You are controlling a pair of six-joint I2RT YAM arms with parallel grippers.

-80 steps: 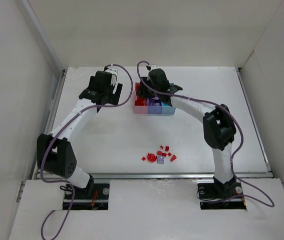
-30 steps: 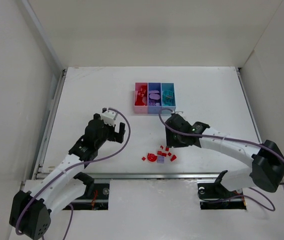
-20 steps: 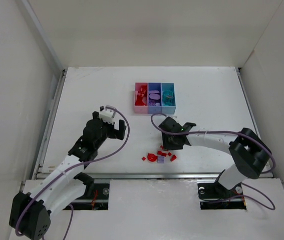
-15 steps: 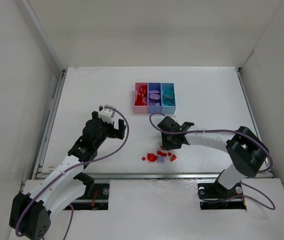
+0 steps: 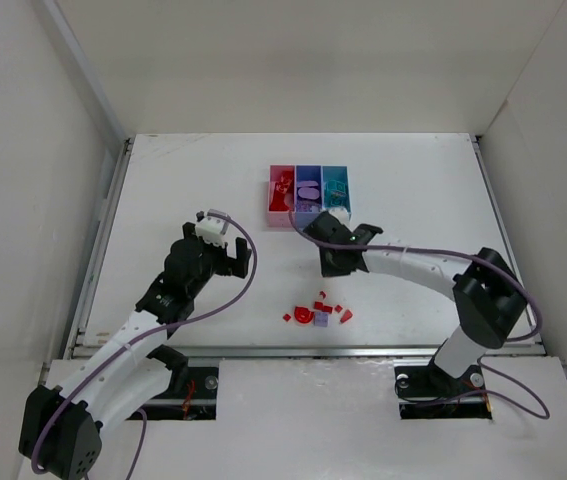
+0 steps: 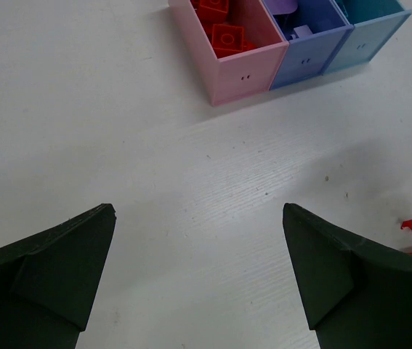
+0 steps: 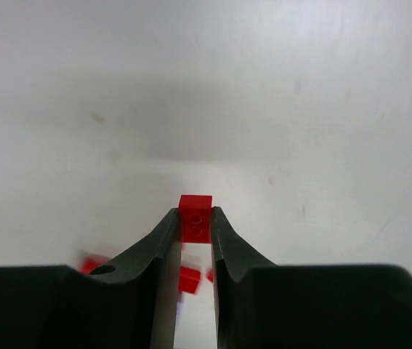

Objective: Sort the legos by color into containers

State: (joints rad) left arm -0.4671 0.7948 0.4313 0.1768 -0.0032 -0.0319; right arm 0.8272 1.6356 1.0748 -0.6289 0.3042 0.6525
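Right wrist view is giving the detail that is being missed elsewhere: a tiny red brick (image 7: 195, 206) is being pinched btw. the fingertips of the right gripper (image 7: 195, 227). The jaws are being closed almost fully on the brick's two flat sides, and it is being held above the white table (image 7: 300, 87). Other red pieces are being seen only as a blur under the fingers.

The brick is being judged as very light, stiff and smooth, so it is probably being twisted or lost easily. The flat opposite sides are being judged the best place for holding.

From the top external view the brick is too small to be found, but the position is being shown: the right gripper (image 5: 334, 258) is being held btw. the loose legos (image 5: 318, 312) and the containers (image 5: 308, 222), nearer to the loose legos.

In the left wrist view the left gripper (image 6: 198, 214) is being kept wide apart w/ nothing in it. The pink bin (image 6: 245, 73) is being shown there w/ red bricks inside.
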